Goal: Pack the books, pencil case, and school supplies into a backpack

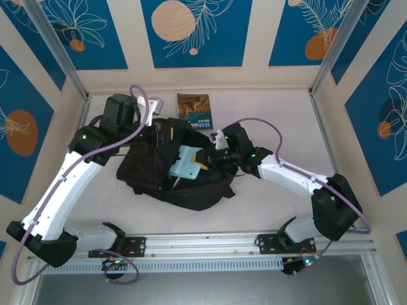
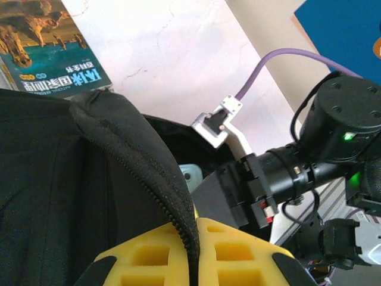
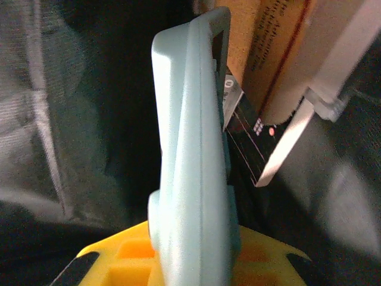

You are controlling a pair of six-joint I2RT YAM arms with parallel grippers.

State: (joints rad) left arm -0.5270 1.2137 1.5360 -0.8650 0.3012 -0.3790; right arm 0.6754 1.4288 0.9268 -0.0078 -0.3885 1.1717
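Your left gripper (image 2: 194,255) is pinched shut on the zippered rim of the soft black fabric backpack (image 1: 191,190); your right gripper (image 3: 193,262) clamps the light-teal rounded piece (image 3: 190,155) in its open mouth

A pale table (image 1: 273,111) is enclosed by cream walls (image 1: 132,38) on which blue panels (image 1: 196,32) with white leaf outlines and orange discs are printed. Aluminium posts (image 1: 56,47) are set at the far corners; a metal rail (image 1: 203,243) is fixed along the near edge.
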